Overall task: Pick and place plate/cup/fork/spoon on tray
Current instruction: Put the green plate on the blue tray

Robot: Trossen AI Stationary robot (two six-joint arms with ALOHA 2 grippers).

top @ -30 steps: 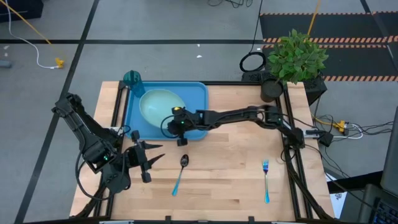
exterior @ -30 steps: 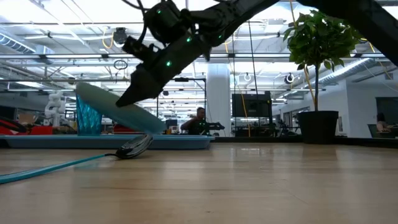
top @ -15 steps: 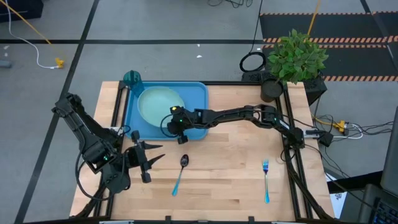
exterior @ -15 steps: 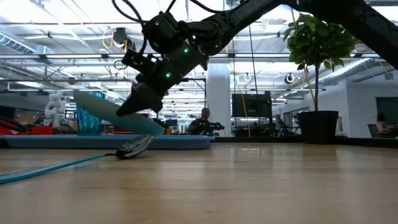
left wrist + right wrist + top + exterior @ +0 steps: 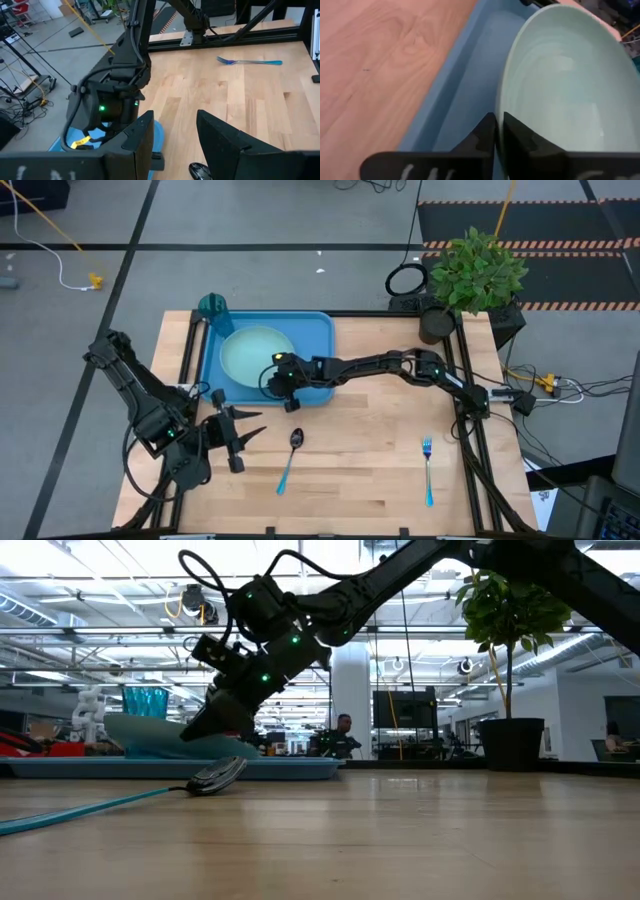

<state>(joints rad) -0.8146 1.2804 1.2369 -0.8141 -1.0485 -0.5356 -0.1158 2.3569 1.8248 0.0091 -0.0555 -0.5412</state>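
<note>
Seen from above, the pale mint-green round plate (image 5: 255, 352) is held over the bright blue rectangular plastic tray (image 5: 318, 328) by the right gripper (image 5: 275, 374). At table height, it sits nearly flat. Wrist view: fingers (image 5: 485, 131) pinched on its rim. The left gripper (image 5: 245, 438) is parked beside, spread, empty.

plate (image 5: 250, 352) in tray (image 5: 316, 330) | cup (image 5: 212, 306) behind | spoon (image 5: 291, 454) before

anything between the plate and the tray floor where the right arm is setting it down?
Nothing visible. The right end effector grips the plate by its rim, over the tray. The cup stands at the tray's far corner, apart from the plate.
</note>
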